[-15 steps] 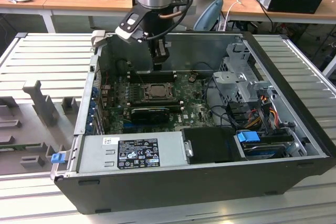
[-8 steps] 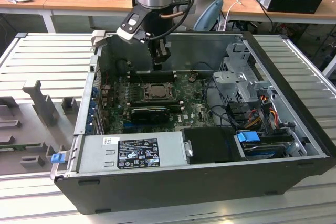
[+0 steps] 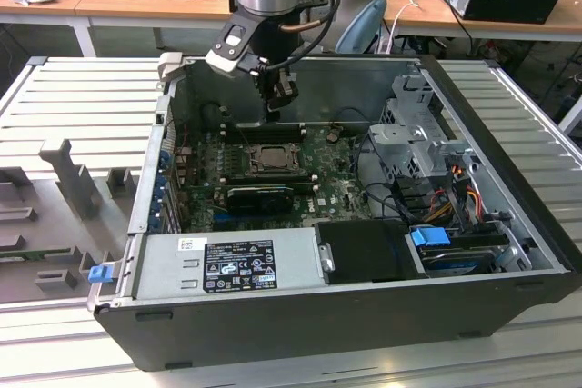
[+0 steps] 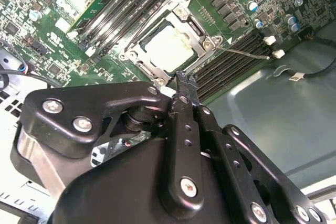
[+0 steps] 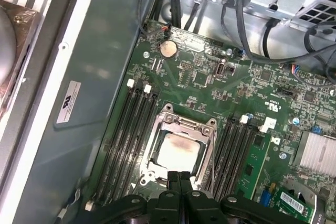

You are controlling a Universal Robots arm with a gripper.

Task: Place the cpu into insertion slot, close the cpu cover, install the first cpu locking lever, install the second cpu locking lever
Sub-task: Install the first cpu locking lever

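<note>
Jaws pressed together, holding nothing, presumably forming one narrow pressing tip; just below that tip the cpu [image 5: 179, 151] lies seated in the insertion slot [image 5: 155, 148]; the cpu cover [image 5: 184, 125] frames it, apparently lowered to retain it.

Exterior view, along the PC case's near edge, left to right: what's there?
blue clip → silver power supply → black shroud → blue drive tab
</note>
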